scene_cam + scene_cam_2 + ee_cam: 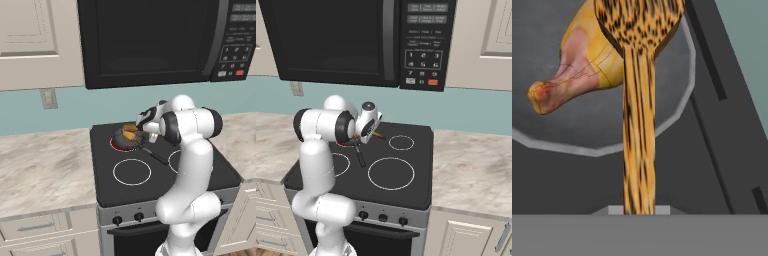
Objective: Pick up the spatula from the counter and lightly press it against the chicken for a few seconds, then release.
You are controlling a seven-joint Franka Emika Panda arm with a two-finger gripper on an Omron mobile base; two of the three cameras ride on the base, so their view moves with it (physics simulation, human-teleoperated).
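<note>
Black glass cooktop [105, 192]: carries the grey round metal pan [612, 117] on its rear left burner, whose ring glows red.
Golden-brown chicken drumstick [582, 65]: lies in the pan.
Speckled wooden spatula [639, 125]: off the counter; its blade overlaps the drumstick's thick end. Contact looks made but cannot be confirmed.
Gripper [144, 134]: clenched on the spatula handle, at the pan's near right rim.
Step in hand: judged to be the pressing phase, with the pickup done.
Next move: keep light downward pressure briefly, then lift the blade clear and let go. Too much force could slide the drumstick or tip the pan.
Surroundings: black microwave [150, 40] overhead, well apart; pale marble counter [45, 170] on either side of the cooktop.
Obstruction: the pan's long dark handle [156, 157] runs toward the cooktop's front right, below the wrist.
</note>
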